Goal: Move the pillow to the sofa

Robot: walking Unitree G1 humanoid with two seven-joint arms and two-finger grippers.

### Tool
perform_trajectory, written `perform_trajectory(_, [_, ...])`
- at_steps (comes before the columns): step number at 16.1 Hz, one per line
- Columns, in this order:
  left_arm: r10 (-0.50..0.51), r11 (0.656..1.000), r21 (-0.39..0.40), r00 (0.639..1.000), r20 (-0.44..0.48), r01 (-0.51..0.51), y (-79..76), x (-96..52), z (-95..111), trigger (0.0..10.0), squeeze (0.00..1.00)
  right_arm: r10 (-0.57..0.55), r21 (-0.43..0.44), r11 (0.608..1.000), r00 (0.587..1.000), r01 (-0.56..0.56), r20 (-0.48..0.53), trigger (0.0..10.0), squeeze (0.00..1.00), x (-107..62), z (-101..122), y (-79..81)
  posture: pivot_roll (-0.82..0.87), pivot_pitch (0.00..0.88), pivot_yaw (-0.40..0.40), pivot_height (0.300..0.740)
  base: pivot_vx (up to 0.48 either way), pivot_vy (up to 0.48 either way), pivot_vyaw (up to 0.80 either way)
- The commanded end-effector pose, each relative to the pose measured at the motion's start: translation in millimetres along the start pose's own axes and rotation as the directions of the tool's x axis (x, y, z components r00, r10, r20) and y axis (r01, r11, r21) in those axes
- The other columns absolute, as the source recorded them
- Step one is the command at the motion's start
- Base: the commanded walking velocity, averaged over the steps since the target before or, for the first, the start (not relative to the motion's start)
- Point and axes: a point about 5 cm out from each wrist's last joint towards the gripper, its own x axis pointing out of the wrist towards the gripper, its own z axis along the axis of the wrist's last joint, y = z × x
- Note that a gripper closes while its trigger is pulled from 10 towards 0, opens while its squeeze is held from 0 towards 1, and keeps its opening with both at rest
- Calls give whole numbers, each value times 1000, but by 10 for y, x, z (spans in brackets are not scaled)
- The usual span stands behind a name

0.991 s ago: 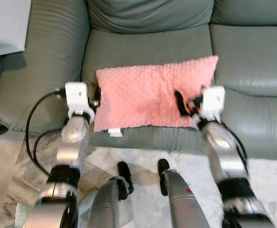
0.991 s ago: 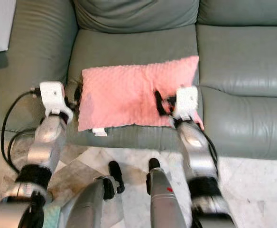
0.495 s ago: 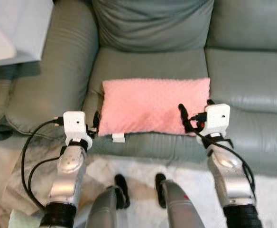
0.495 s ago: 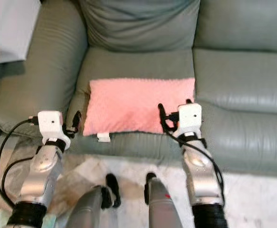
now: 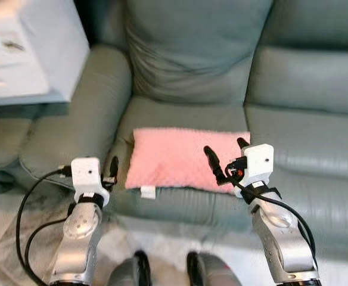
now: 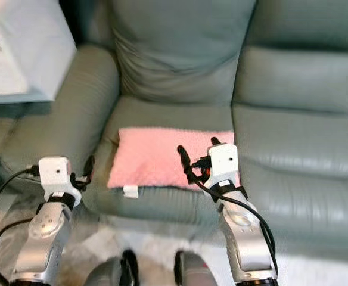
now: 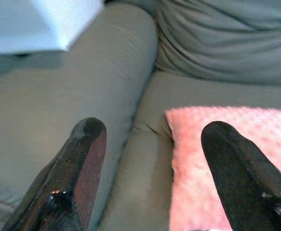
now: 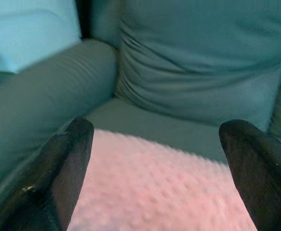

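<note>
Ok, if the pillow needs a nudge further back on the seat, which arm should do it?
Probably the right. The right gripper hangs open over the pink pillow's near right corner; the left gripper sits open off its left edge, by the sofa's armrest.

head cameras overlooking sofa (image 5: pixel 180 77), wrist cameras close, forward-facing

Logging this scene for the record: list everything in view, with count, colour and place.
pillow: one, pink, lying flat on the sofa's leftmost seat cushion, near its front edge.
sofa: one, grey-green leather, across the whole view.
cabinet: one, white, beyond the sofa's left armrest.
floor: pale stone, in front of the sofa.
left gripper: one, black fingers, open, over the armrest side of the pillow, apart from it.
right gripper: one, black fingers, open, above the pillow's right end.
</note>
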Motion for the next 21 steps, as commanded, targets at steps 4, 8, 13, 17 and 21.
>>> perform_trajectory(4, [-68, 997, 35, 996, 48, 67, -132, -104, 86, 10000, 0, 52, 0, 999, 999, -52, 1, 10000, 0, 25, 20, 70, -53, 90, -24, 740, 0, 0, 0])
perform_trajectory(8, [-22, 1000, 19, 998, 55, 21, -92, -229, 75, 10000, 0, 49, -2, 999, 999, -49, -4, 10000, 0, 51, 49, 37, -28, 107, -66, 740, 0, 0, 0])
perform_trajectory(13, [-68, 996, 61, 994, 86, 63, -180, -157, 186, 10000, 0, 33, 3, 999, 999, -33, 6, 10000, 0, 128, 70, 28, -34, 104, -48, 740, 0, 0, 0])
perform_trajectory(17, [-48, 999, 20, 997, 65, 46, -197, -94, 176, 10000, 0, -9, -9, 1000, 1000, 9, 4, 10000, 0, 73, 69, -20, -85, 91, -31, 740, 0, 0, 0])
perform_trajectory(21, [-20, 1000, 23, 998, 51, 19, -126, -1, 207, 10000, 0, -26, -6, 1000, 1000, 26, 9, 10000, 0, 58, 38, 14, -97, 67, 12, 740, 0, 0, 0])
